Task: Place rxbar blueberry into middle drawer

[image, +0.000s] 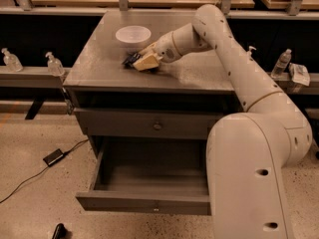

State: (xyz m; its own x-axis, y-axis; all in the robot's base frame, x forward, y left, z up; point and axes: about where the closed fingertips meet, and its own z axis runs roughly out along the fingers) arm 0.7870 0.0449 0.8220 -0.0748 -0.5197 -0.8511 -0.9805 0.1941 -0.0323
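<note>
The rxbar blueberry (130, 59) is a small dark bar lying on the grey cabinet top (99, 63), just in front of the white bowl (133, 36). My gripper (142, 62) is low on the cabinet top at the bar's right end, touching or covering part of it. The arm reaches in from the right. The middle drawer (149, 180) is pulled out below and its box holds nothing; a tiny pale knob (156, 210) sits on its front panel.
Above the open drawer is a shut drawer front with a dark round knob (157, 126). My large white arm base (249, 183) stands at the drawer's right. Bottles (54, 63) stand on a ledge at left, and a cable (52, 157) lies on the floor.
</note>
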